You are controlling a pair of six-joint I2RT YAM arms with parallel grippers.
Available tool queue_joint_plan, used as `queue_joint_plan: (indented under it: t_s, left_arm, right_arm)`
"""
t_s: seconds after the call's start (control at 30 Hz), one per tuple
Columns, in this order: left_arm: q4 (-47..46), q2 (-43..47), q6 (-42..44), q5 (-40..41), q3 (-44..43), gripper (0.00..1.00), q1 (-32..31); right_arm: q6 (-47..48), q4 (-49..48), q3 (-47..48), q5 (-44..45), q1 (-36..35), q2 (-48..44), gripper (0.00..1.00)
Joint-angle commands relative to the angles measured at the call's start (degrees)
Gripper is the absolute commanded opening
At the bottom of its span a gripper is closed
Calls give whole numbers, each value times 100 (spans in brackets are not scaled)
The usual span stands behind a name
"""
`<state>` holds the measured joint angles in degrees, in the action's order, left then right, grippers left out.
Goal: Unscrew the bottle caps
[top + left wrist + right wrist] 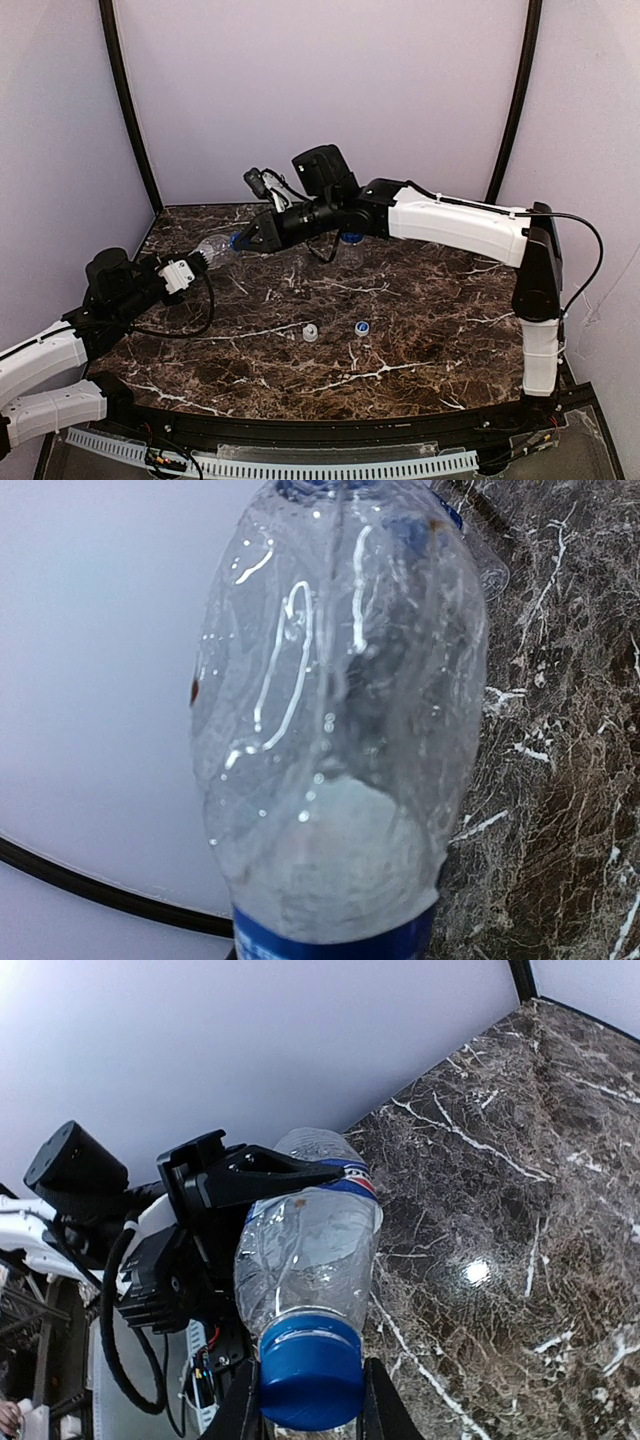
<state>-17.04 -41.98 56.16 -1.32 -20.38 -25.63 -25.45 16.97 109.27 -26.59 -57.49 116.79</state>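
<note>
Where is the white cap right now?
In the top view, the white cap lies loose on the table, near the front middle. It sits just left of a loose blue cap, not touching it.

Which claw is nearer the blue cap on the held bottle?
Right. The right claw grips the blue cap, a finger on either side; the left claw holds the bottle farther along its body, away from the cap.

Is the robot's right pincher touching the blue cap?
Touching. The right wrist view shows the right gripper with its two fingers pressed against both sides of the blue cap, with no gap.
</note>
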Motion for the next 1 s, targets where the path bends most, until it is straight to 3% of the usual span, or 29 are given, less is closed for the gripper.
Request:
queue_joint_plan:
  t_s: [0.0, 0.1, 0.23, 0.43, 0.53, 0.77, 0.97]
  left_arm:
    - [577, 96, -208, -671, -46, 22, -21]
    - [1456, 166, -419, -1508, -226, 21, -21]
    - [2212, 217, -614, -2213, -394, 20, -21]
    - [2963, 249, -678, -2805, -579, 20, -21]
    - [3186, 263, -740, -2966, -617, 20, -21]
    - [3239, 290, -840, -2960, -590, 20, -21]
    - [2475, 412, -1457, -2370, -390, 20, -14]
  right_arm:
    - [733, -106, 90, -61, -29, -44, 0]
    - [1945, -20, -60, -121, -99, -228, 0]
    - [4482, 83, -782, -151, -458, -730, 0]
    - [8235, -631, -2642, -118, -893, -1817, 0]
    - [9378, -957, -3100, 330, -992, -2101, 0]
    - [9589, -1281, -3083, 1718, -996, -2235, 0]
    - [7251, -1129, -2953, 3277, -472, -2385, 0]
